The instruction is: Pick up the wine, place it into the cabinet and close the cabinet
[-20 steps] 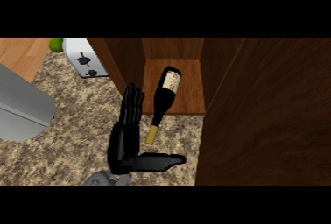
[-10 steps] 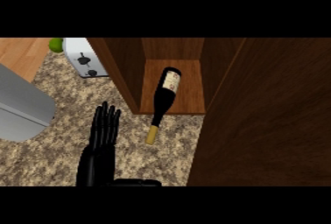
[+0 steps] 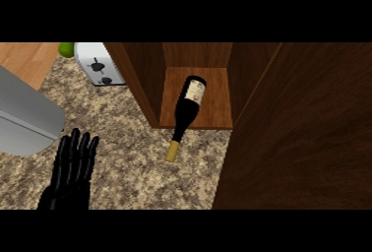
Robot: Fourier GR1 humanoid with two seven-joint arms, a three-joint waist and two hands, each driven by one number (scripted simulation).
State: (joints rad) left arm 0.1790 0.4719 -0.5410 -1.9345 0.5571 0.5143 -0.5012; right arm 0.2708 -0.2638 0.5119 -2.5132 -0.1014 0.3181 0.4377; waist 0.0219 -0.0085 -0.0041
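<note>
The wine bottle lies on its side, dark glass with a pale label. Its body rests on the cabinet's floor, while its neck and gold-capped tip stick out over the speckled counter. My left hand is at the lower left, flat and open with straight fingers pointing away from me. It holds nothing and is well apart from the bottle, to the bottle's left. The cabinet door stands open as a large dark wood panel filling the right side. My right hand does not show.
A white toaster stands at the back left beside the cabinet's left wall. A green fruit sits to the left of the toaster. A large grey rounded object occupies the left edge.
My left hand has drawn back from beside the bottle's neck toward the lower left edge. The bottle has not moved.
</note>
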